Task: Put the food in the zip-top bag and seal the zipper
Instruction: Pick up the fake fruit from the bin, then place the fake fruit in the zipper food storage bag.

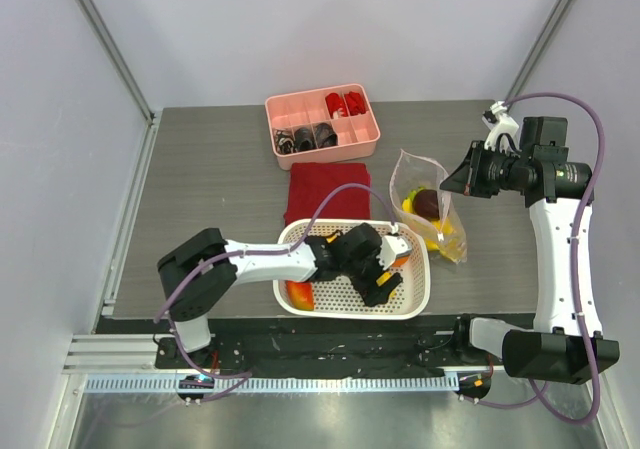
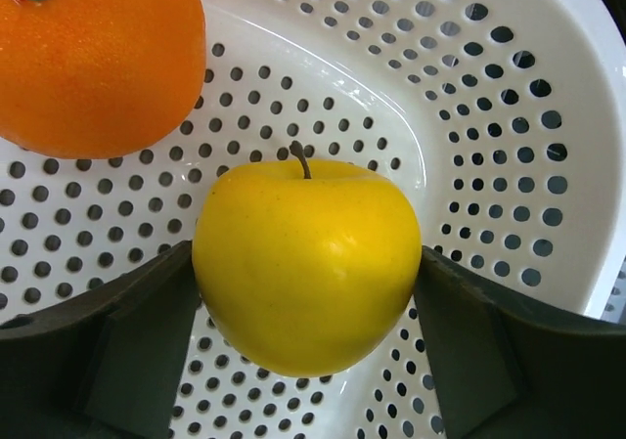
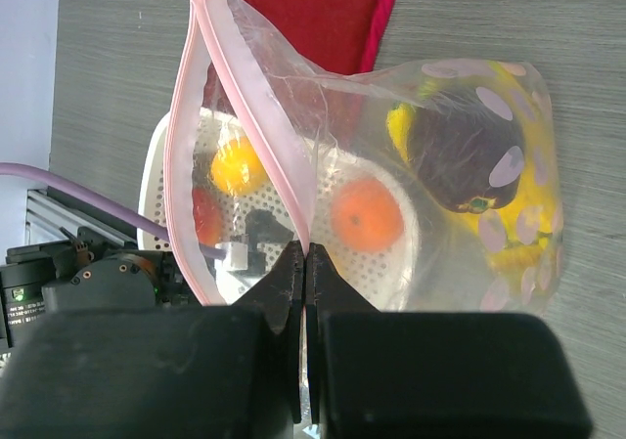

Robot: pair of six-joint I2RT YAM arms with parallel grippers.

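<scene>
White basket (image 1: 424, 269): lay at six o'clock in the overhead view.
Zip-top bag (image 1: 428, 207): stood at two o'clock from the basket, mouth open, partly filled.
Right gripper (image 3: 305, 263): pinched tight on the bag's pink-edged rim.
Left gripper (image 2: 306, 307): closing on a yellow fruit (image 2: 303, 243) inside the basket, with the orange (image 2: 98, 58) at ten o'clock.
Risk: the smooth, round fruit could squirt from the pads, and the floppy mouth might fold and block it.

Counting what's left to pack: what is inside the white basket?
A yellow fruit between the left gripper's fingers, an orange beside it, and a red-orange fruit at the near-left corner. The arm hides part of the basket floor.
</scene>
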